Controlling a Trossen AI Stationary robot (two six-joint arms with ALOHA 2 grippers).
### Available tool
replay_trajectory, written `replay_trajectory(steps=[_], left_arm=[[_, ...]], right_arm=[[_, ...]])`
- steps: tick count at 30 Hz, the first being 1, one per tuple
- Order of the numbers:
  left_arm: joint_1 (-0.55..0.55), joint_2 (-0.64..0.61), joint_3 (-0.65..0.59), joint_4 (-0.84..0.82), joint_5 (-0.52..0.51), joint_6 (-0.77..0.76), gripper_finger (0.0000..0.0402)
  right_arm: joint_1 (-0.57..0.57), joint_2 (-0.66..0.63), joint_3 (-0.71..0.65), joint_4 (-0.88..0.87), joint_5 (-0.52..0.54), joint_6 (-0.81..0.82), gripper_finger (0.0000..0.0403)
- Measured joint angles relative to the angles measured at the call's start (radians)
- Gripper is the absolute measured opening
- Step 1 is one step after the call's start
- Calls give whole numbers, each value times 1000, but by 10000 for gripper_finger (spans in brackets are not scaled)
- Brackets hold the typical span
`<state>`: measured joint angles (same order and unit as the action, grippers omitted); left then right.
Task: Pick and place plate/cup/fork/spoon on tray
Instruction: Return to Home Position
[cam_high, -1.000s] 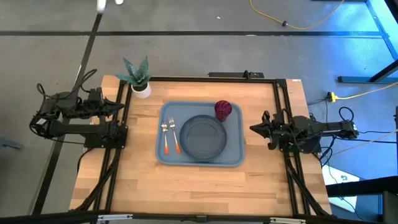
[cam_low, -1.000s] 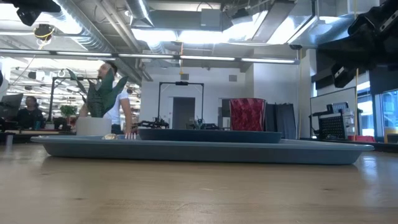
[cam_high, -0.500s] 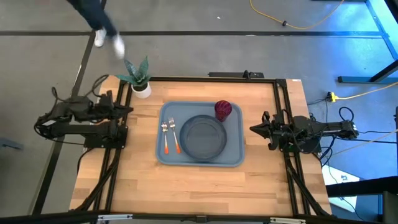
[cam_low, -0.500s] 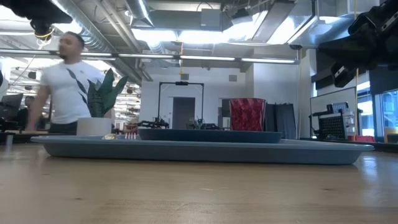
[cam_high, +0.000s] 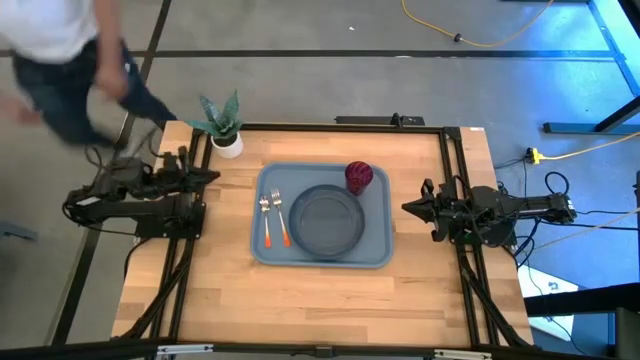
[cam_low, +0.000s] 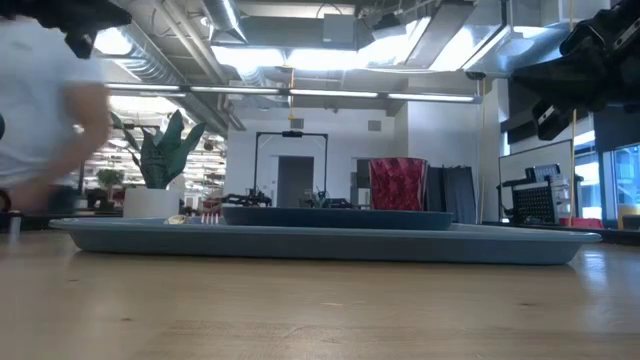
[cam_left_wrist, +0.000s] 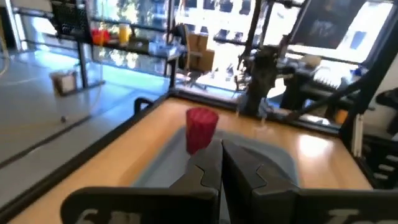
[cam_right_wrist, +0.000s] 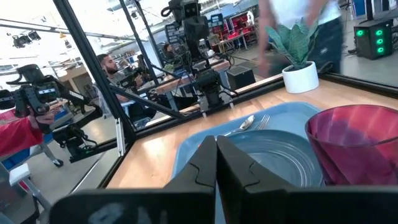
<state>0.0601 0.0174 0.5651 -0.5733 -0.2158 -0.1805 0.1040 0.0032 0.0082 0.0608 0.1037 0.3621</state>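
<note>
The left end effector (cam_high: 207, 176) hangs at the desk's (cam_high: 300, 300) left edge, fingers pressed together, empty. On the tray (cam_high: 320, 259) (mid-desk) sit spoon (cam_high: 266, 222), fork (cam_high: 281, 220), plate (cam_high: 326, 218) and cup (cam_high: 359, 177). The right end effector (cam_high: 408, 207), likewise closed and empty, is at the right edge.

Robotics lab: exposed ceiling ducts (cam_low: 150, 45), trailing floor cable (cam_high: 457, 38).
</note>
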Motion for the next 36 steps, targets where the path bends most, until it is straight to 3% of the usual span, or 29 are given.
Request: replay_trajectory(steps=[8, 21, 30, 36], left_arm=[[0, -2, -157, 199, 0, 8, 0], [0, -14, -377, 384, -7, 6, 0], [1, -14, -547, 623, -1, 1, 0], [1, -14, -557, 623, -2, -2, 0]], right_arm=[[0, 0, 0, -1, 0, 0, 5], [0, 0, 0, -16, 0, -3, 5], [0, 0, 0, -17, -1, 0, 5], [0, 0, 0, -17, -1, 2, 5]])
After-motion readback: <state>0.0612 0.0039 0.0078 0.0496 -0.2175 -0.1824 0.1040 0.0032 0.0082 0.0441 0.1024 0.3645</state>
